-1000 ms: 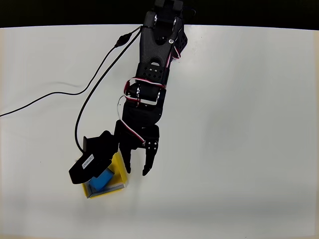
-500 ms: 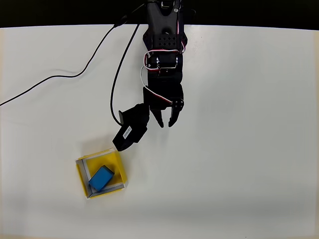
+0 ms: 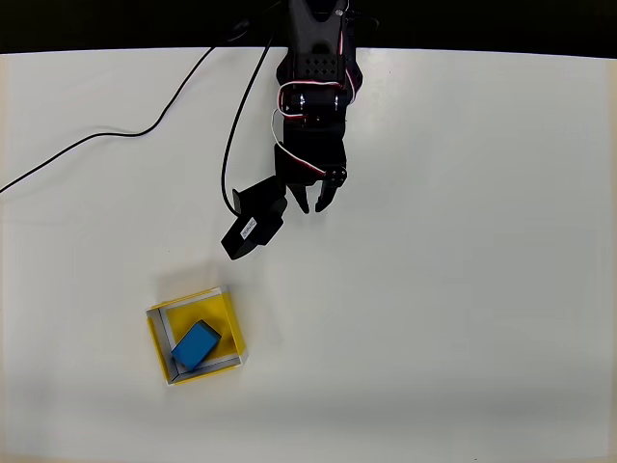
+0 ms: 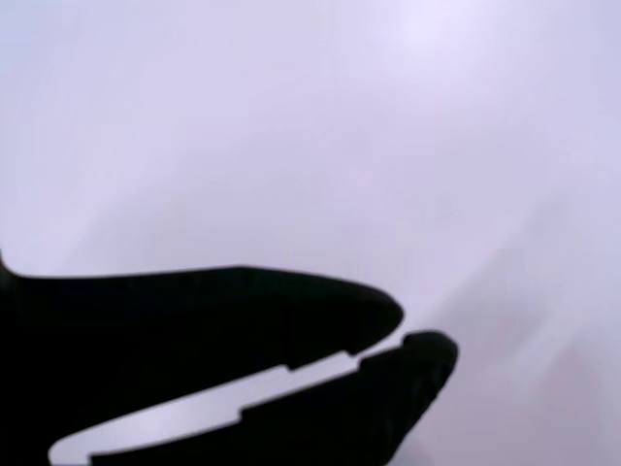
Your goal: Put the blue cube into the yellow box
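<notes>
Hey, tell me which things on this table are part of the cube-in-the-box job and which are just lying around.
Part of the job:
- blue cube, lying inside the box
- yellow box, lower left in the overhead view
- gripper, near the top of the table, apart from the box, jaws nearly closed on nothing

Just lying about:
- black cable, trailing across the white table from the arm

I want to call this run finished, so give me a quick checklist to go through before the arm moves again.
1. blue cube inside the yellow box: ok.
2. Cube lying flat on the box floor: ok.
3. end effector empty, fingertips nearly together in the wrist view: ok.
4. End effector well away from the box: ok.
5. black cable lies apart from the box: ok.
6. Box square on the table, not tipped: ok.
</notes>
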